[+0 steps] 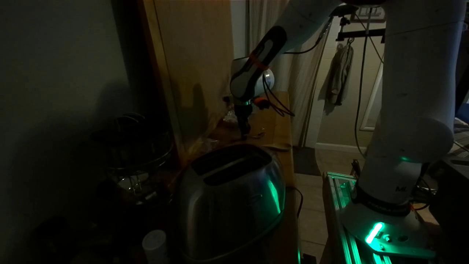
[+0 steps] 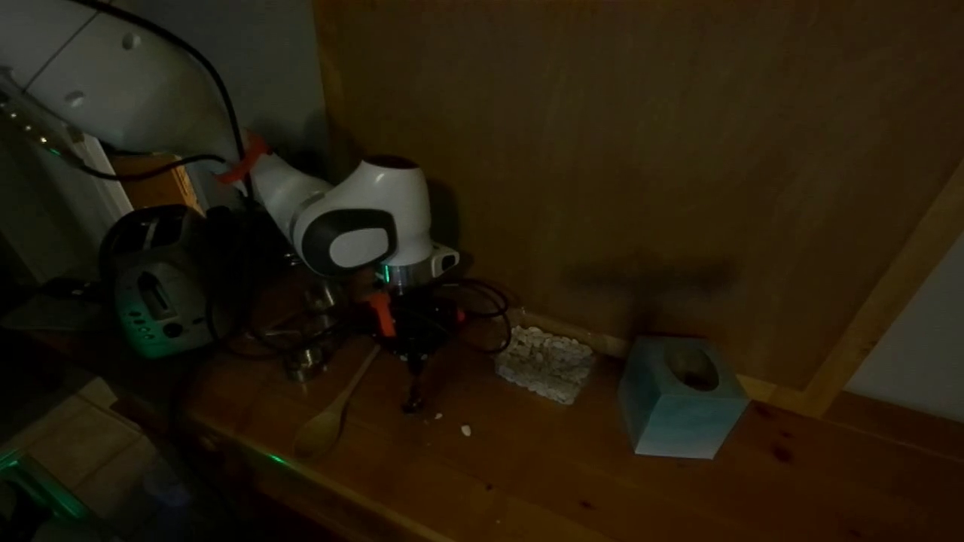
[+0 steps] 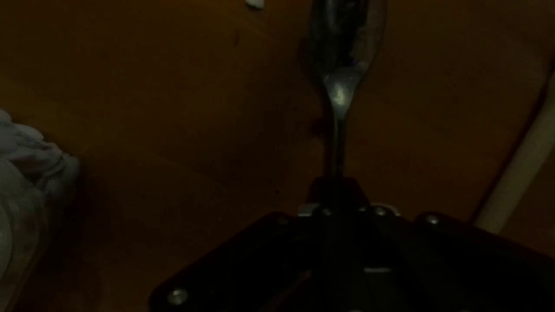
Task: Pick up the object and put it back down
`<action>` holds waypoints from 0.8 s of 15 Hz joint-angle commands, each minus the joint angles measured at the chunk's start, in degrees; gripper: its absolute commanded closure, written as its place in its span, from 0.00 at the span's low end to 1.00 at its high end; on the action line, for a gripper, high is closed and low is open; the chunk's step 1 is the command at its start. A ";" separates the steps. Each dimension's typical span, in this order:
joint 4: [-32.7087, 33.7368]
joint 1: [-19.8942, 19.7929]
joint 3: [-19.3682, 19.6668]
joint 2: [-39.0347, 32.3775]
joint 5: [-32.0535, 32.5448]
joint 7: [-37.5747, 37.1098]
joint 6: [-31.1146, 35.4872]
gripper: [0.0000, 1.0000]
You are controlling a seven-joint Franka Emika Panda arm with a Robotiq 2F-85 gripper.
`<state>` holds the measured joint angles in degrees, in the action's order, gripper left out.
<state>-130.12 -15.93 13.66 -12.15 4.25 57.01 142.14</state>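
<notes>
Wrist view: jaws grasp the metal spoon [image 3: 340, 89] by its slim handle, on or just above the worktop [image 3: 173, 108], I cannot tell which. So narrow a pinch could let it pivot and land askew.

I'm in a home kitchen, it seems — here's a toaster [image 1: 231, 211]. Near it lies a wooden spoon [image 2: 320, 433]; farther from it, a tissue box [image 2: 681, 421].
</notes>
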 commanded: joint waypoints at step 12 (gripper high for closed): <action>2.24 1.98 -2.06 8.23 4.96 -1.53 -4.13 0.00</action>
<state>-127.84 -14.61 11.72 -7.91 6.27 56.93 140.68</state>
